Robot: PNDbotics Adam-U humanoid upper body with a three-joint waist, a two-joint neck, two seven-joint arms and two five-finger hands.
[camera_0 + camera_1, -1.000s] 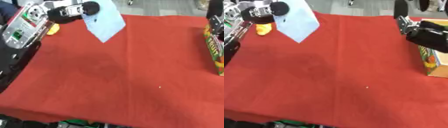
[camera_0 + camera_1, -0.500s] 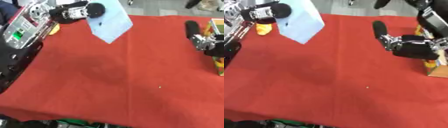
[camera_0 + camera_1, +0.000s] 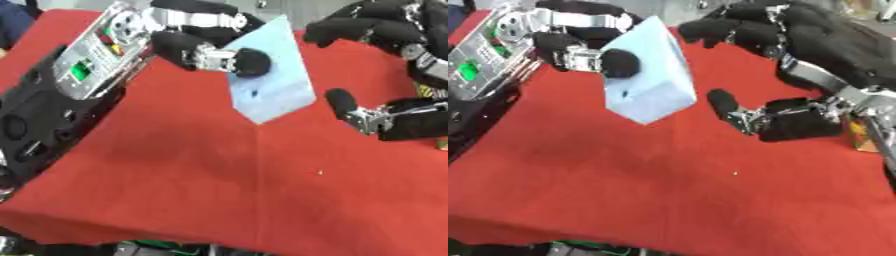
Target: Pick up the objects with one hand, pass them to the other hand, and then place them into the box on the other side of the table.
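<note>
Here the handover is about to happen but is not yet made. In the upper left of the frame the robot's left hand (image 3: 206, 37) holds a pale blue, flat-sided box-like object (image 3: 651, 76) up above the red cloth-covered table (image 3: 219, 185), its thumb pressed on the near face and its fingers curled over the top edge, so the hand is clamped on the object. The object hangs clear of the cloth, tilted, with one corner pointing down toward the middle of the table. From the upper right the right hand (image 3: 798, 60) reaches in with its fingers spread apart and arched above and its thumb stretched out below, making an open cradle just beside the object's right edge; it appears close to, but not touching, the blue surface. At the right edge of the frame, partly hidden behind the right forearm, a sliver of a colourful printed carton (image 3: 859, 137) shows, which is likely the box meant to receive things, though little of it can be made out. Judging by this, the pick-up is done; what remains is for the right hand to close on the object, for the left to let go, and for the object to be carried to the box on the right side.
</note>
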